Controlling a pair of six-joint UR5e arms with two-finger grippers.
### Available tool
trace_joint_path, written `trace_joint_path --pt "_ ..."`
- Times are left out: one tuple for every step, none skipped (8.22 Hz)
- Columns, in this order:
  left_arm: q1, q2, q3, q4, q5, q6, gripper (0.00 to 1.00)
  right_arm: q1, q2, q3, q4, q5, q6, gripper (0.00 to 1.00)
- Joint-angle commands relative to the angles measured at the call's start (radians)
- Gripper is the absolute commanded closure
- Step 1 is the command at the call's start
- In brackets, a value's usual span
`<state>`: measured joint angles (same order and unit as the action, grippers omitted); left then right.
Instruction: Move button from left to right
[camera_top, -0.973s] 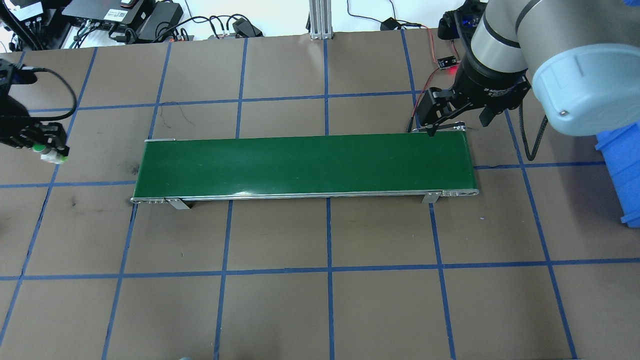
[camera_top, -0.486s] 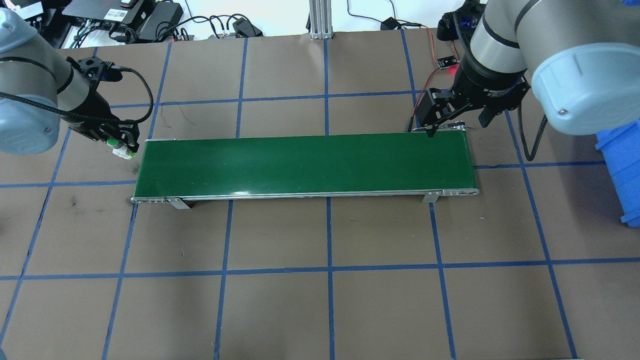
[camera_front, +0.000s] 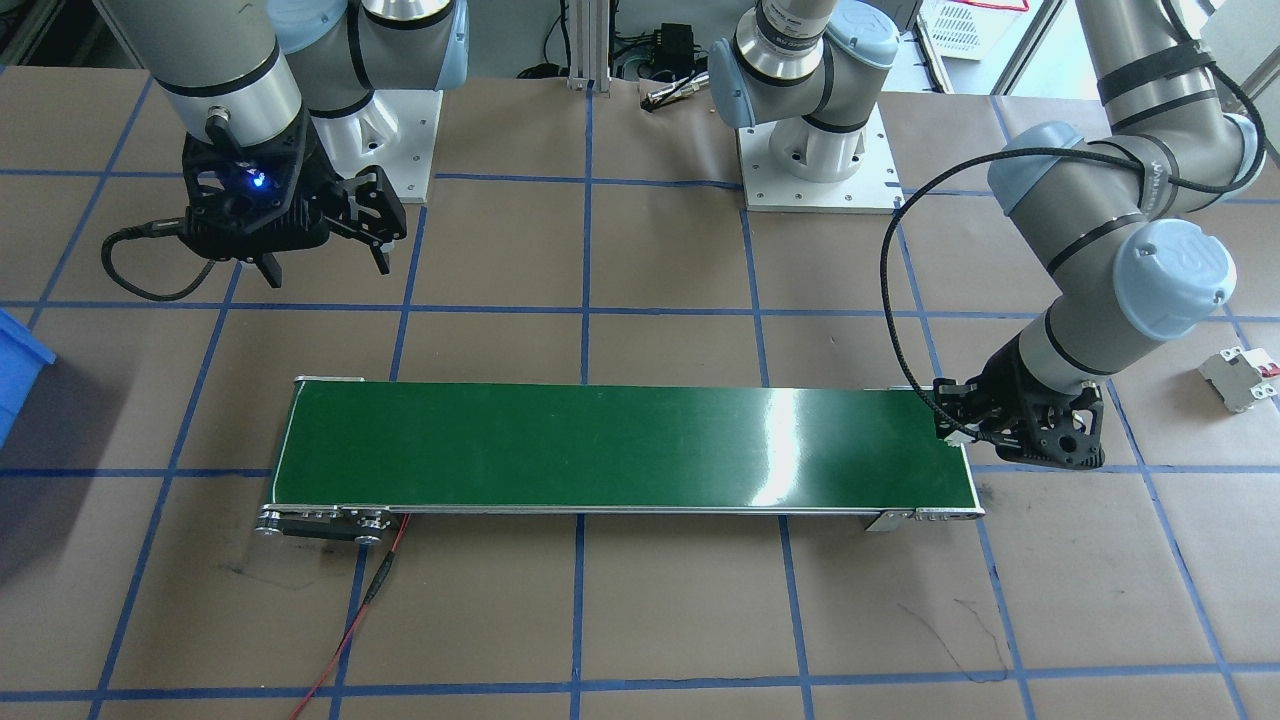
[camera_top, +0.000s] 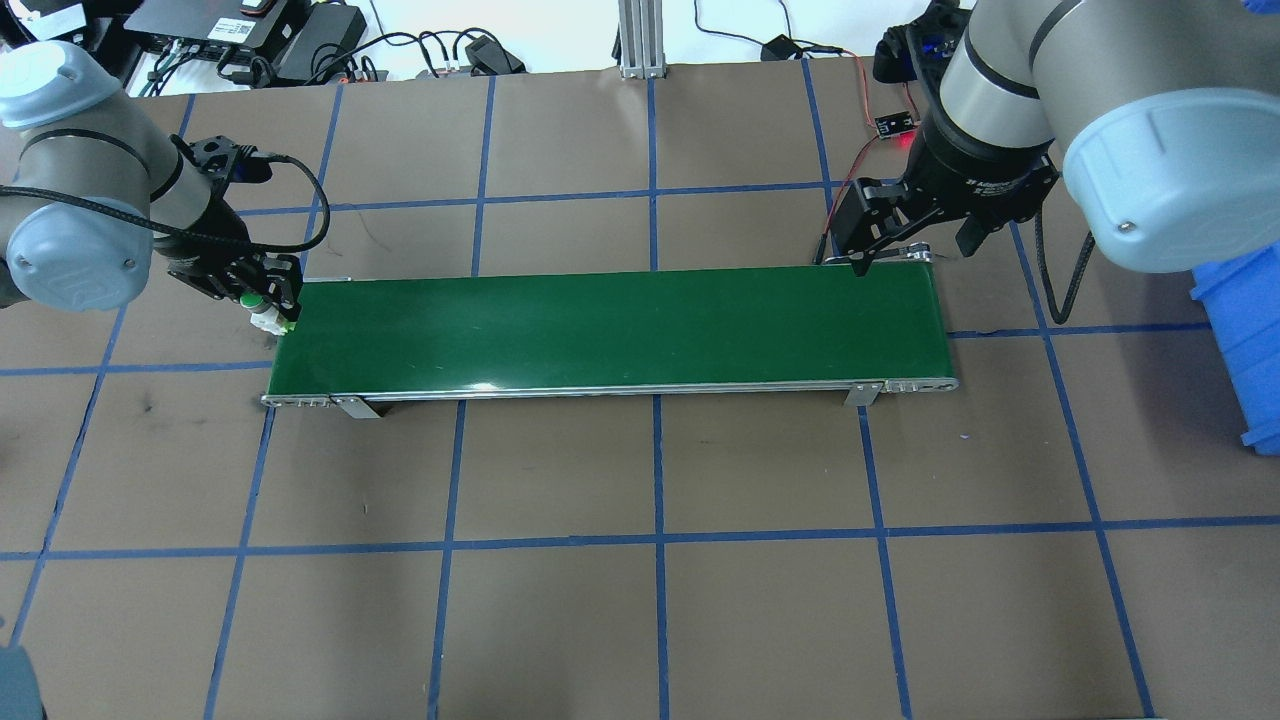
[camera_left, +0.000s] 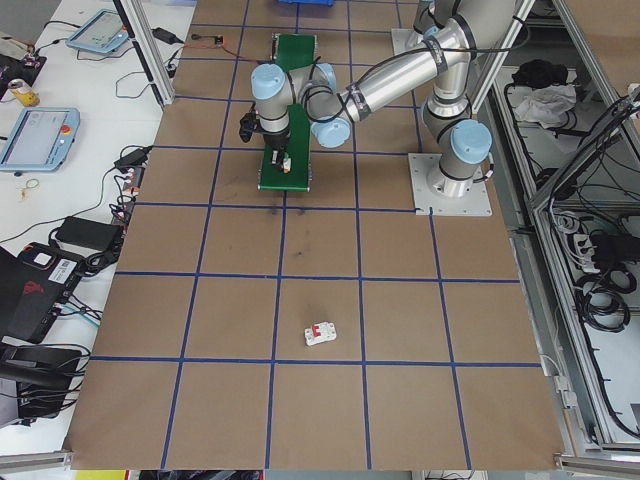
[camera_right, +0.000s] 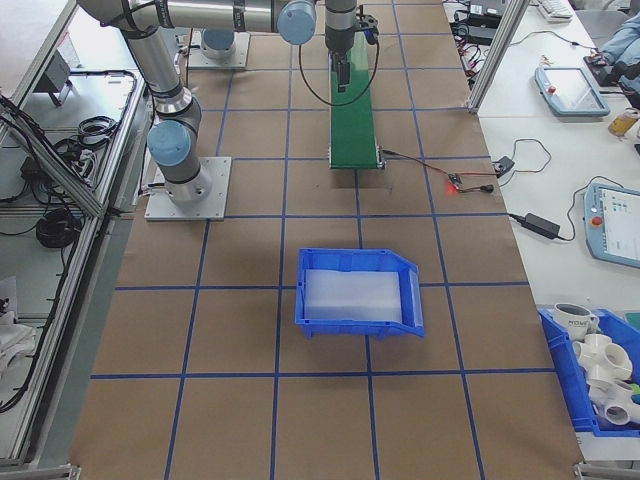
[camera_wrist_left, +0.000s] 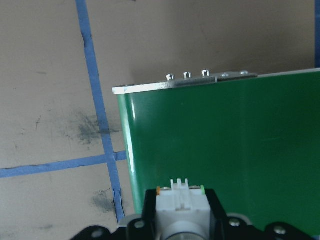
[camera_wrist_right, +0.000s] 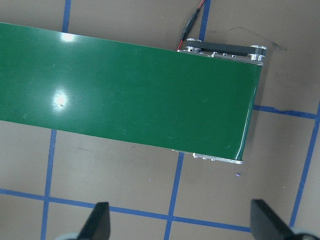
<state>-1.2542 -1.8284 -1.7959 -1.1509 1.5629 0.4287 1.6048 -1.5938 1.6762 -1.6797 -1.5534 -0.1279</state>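
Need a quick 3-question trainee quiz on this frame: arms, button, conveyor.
1. True or false: the left gripper is shut on the button.
2. Over which end of the green conveyor belt is the button: A) the robot's left end B) the middle C) the robot's right end?
3. Fill in: the right gripper is ____.

Key: 1 true; 2 A; 3 open, holding nothing.

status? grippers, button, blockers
Left gripper shut on button, at conveyor belt left end. Right gripper open, empty, by belt's far end. Belt surface bare.
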Motion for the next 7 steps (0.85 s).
trace_joint_path --pt "-0.002 -0.041 0.0 0.014 -0.001 -0.036 1.0 0.009 0.002 0.0 0.0 0.001 0.002 0.0" --pt "-0.004 -0.046 0.001 0.017 -0.001 -0.045 1.0 0.024 0.003 0.0 0.0 0.001 0.007 0.0" --pt "-0.005 -0.049 -0.003 0.016 -0.003 -0.051 1.0 0.036 0.009 0.0 -0.008 0.003 0.008 0.0" --pt "-0.013 -0.051 -0.014 0.016 -0.003 -0.053 0.94 0.05 0.011 0.0 -0.008 -0.001 0.01 0.0" --pt "-0.028 -0.042 -0.022 0.017 -0.001 -0.059 0.32 0.055 0.009 0.0 -0.009 -0.001 0.014 0.0" --pt "-0.062 -0.025 -0.023 0.017 0.009 -0.054 0.0 0.055 0.011 -0.001 -0.014 -0.001 0.014 0.0" --pt "-0.101 -0.014 -0.013 0.016 0.012 -0.054 0.0 0.053 0.011 -0.001 -0.014 -0.002 0.014 0.0"
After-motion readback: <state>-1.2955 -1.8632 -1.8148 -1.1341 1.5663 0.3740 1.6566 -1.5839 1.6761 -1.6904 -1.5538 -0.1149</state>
